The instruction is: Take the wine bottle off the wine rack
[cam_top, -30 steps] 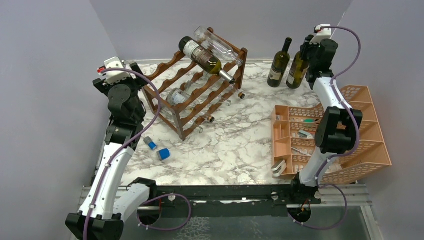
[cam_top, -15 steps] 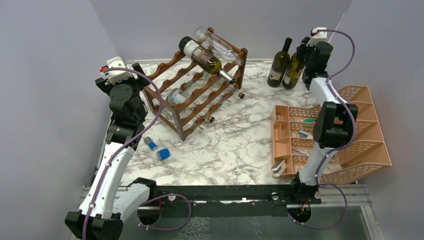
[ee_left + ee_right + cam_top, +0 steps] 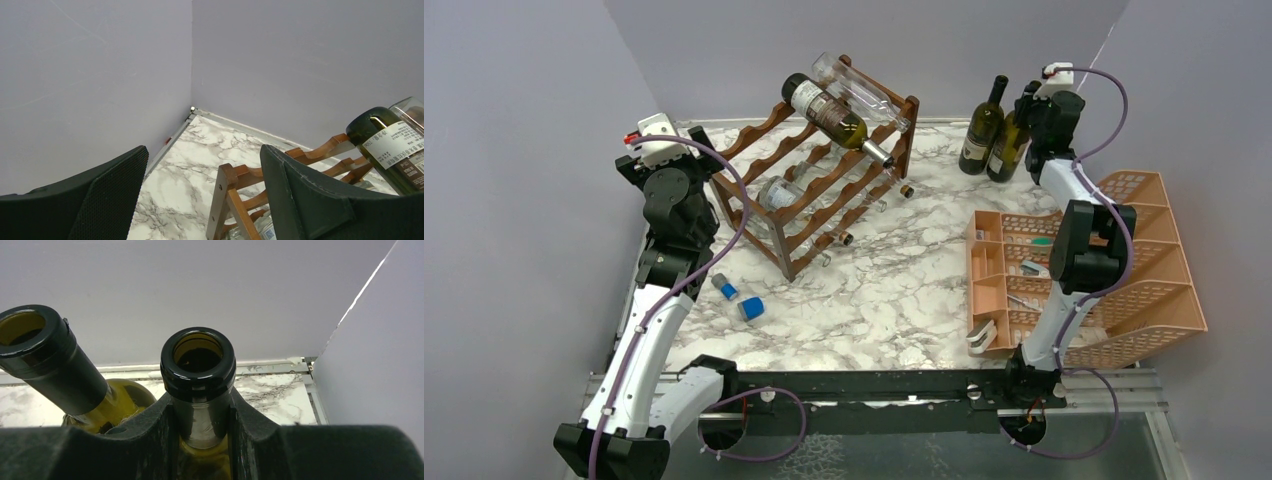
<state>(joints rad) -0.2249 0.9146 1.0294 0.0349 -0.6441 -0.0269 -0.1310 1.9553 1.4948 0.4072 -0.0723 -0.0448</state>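
Observation:
The dark brown wine rack (image 3: 824, 190) stands at the back left of the marble table. A green wine bottle (image 3: 829, 110) and a clear bottle (image 3: 864, 92) lie on its top tier. My left gripper (image 3: 696, 160) is open and empty beside the rack's left corner post (image 3: 227, 176); the green bottle's base (image 3: 387, 145) shows at the right of the left wrist view. My right gripper (image 3: 1034, 112) is shut on the neck (image 3: 200, 375) of a green wine bottle (image 3: 1007, 148) standing at the back right, close beside another upright bottle (image 3: 982, 128).
An orange plastic tray organiser (image 3: 1159, 290) with small items sits at the right. Two blue-capped pieces (image 3: 750, 308) lie near the left arm. Clear bottles (image 3: 779, 190) lie in the rack's lower tier. Grey walls close in at the left, back and right.
My right gripper has moved left with its bottle, bringing it close beside the other standing bottle. My left arm has shifted only slightly.

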